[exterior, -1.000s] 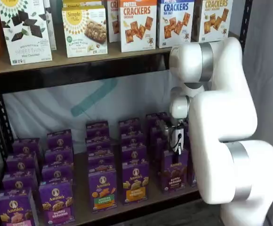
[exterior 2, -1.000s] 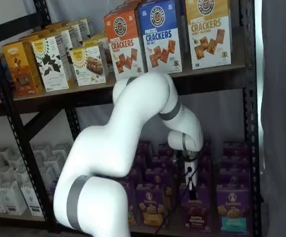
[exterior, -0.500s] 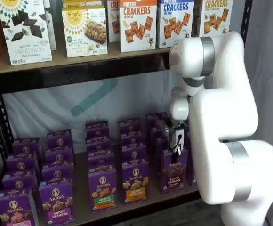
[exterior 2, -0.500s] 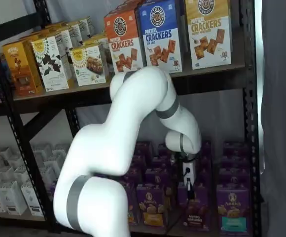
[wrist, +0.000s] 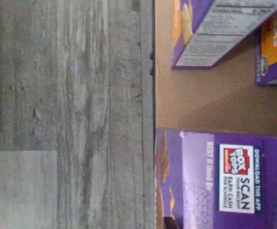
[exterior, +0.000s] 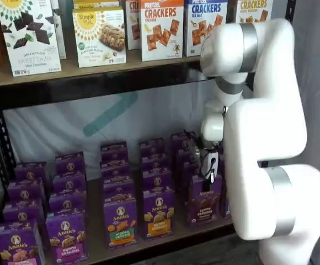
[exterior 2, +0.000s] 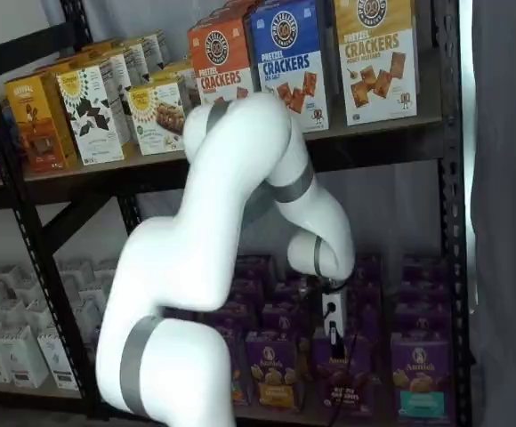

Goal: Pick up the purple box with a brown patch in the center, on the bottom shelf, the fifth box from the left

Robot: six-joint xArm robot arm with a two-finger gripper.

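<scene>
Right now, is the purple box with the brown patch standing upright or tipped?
Upright. In both shelf views the purple box stands straight on the bottom shelf, its front facing out, under the pincer.

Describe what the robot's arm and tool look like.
The arm is made of bulky, rounded glossy white segments with silver-grey bands at the joints. The tool has a small white body with black parts, and a thin black cable hangs beside it.

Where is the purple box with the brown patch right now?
In both shelf views the purple box stands at the front of the bottom shelf, just under the gripper, with the yellow-orange-patch carton on its left.
</scene>
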